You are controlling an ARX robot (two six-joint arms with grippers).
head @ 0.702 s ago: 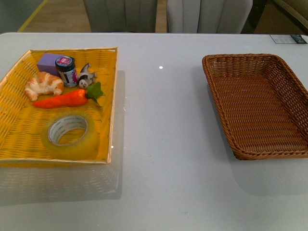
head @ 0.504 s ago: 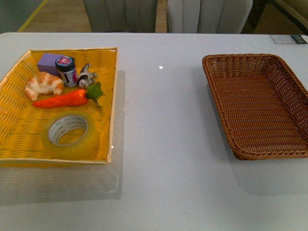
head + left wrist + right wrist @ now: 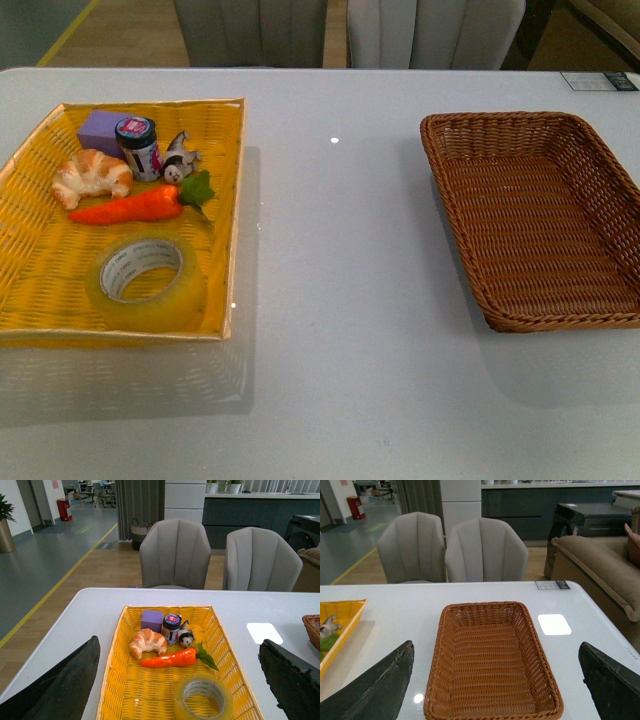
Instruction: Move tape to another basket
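Note:
The tape [image 3: 145, 282], a yellowish translucent roll with a white core, lies flat in the near right corner of the yellow woven tray [image 3: 25, 290]. It also shows in the left wrist view [image 3: 202, 698]. The dark brown wicker basket [image 3: 455, 215] stands empty on the right of the table; it also shows in the right wrist view [image 3: 432, 680]. Neither gripper shows in the front view. My left gripper [image 3: 180, 690] is open, above and behind the tray, with nothing between its fingers. My right gripper [image 3: 495, 690] is open, above the near end of the brown basket.
The yellow tray also holds a croissant [image 3: 92, 176], a toy carrot [image 3: 135, 205], a purple block [image 3: 100, 130], a small jar [image 3: 138, 148] and a small cow figure [image 3: 178, 158]. Two grey chairs [image 3: 175, 552] stand past the far table edge. A small card [image 3: 598, 81] lies at the far right.

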